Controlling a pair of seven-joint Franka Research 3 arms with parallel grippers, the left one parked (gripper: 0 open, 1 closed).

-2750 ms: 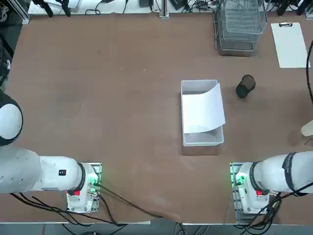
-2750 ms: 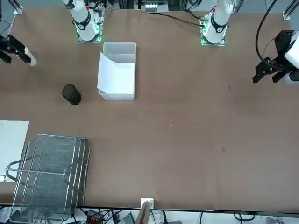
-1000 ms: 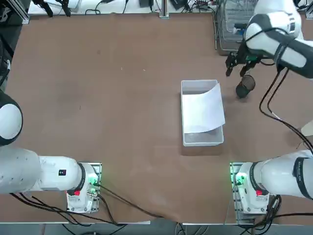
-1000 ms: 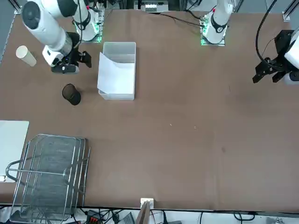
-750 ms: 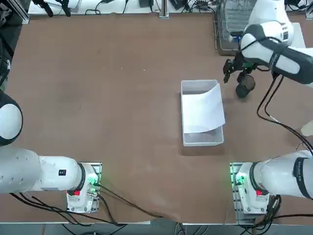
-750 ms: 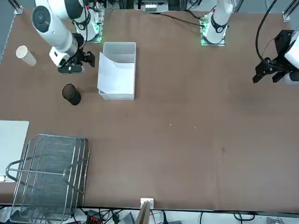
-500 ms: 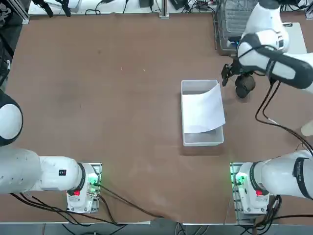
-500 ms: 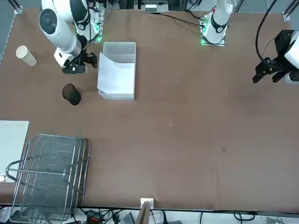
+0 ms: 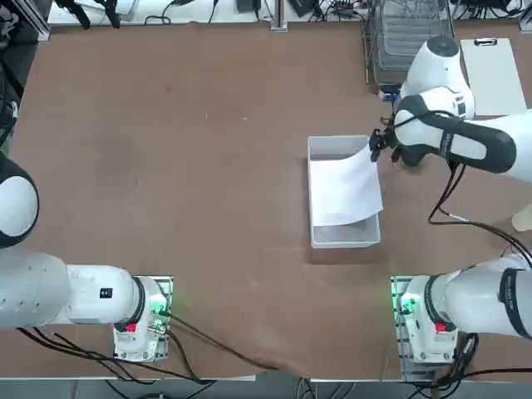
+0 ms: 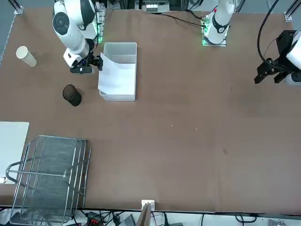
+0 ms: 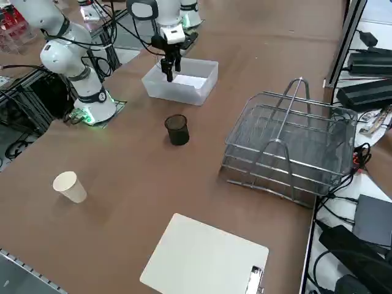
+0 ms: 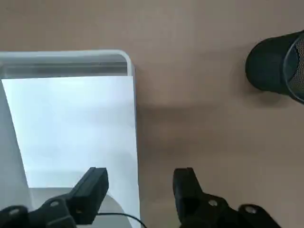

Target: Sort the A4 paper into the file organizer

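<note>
The right gripper (image 12: 140, 190) hovers at the corner of the clear plastic bin (image 9: 342, 238), its two fingers spread apart and holding nothing, one above the sheet and the other outside the bin wall over bare table; the step in hand appears to be the approach to the pick, not the pick itself. The A4 paper (image 9: 345, 187) lies inside the bin, slightly skewed, one corner lifted over the rim on the gripper's side; in the wrist view its long edge runs between the open fingers, the sheet unpinched. The file organizer (image 11: 288, 150), a silver wire-mesh rack of stacked trays, stands well apart at the table's far edge, beside a white clipboard (image 9: 494, 75); no paper can be seen in it. A black mesh cup (image 10: 71, 94) sits between bin and rack, near the line the sheet would likely travel; a paper cup (image 11: 69, 186) stands off to the robot's right, clear of the work. The next move seems to call for a descent onto the raised edge and a closing pinch on that thin, floppy sheet; then a lift high enough to clear the rim and the black cup; the sheet will probably droop, so entering a tray flat may be the delicate part.
</note>
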